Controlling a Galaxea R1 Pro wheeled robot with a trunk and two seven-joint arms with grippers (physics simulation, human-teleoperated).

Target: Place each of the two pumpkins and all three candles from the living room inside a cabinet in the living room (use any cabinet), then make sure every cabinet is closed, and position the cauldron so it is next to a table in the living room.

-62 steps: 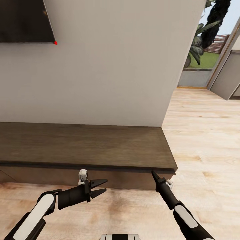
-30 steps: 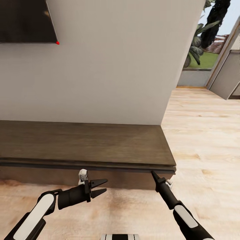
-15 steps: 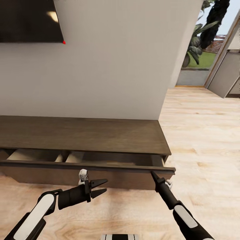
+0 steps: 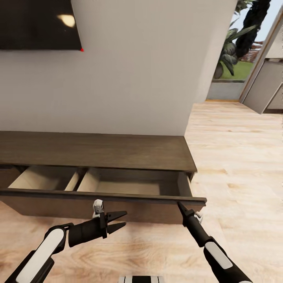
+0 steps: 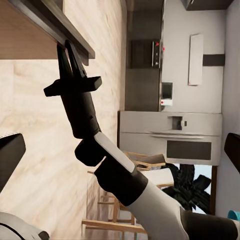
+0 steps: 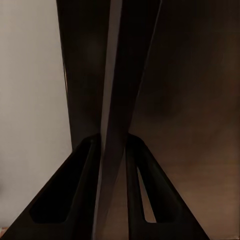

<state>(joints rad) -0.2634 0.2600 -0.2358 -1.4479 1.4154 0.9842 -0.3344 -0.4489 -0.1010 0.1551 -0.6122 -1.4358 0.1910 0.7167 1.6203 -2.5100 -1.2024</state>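
Gripping the top edge of the drawer front (image 4: 118, 196) at its right end, the right hand (image 4: 180, 206) holds the cabinet (image 4: 94, 151) open – drawer bare, nothing stowed yet – while the left hand (image 4: 120, 221) hovers released near it.

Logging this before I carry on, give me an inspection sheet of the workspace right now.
Surface: cabinet top bare, dark wood.
Job's things: cabinet drawer pulled open, pale compartments look empty; pumpkins, candles, cauldron: nothing seen.
Clutter: nothing seen.
Grippers: right gripper shut on the drawer front top edge near its right end; left gripper open, empty, in front of the drawer front.
Cables: nothing seen.
Surroundings: TV on white wall, wood floor, plants through the opening at right.
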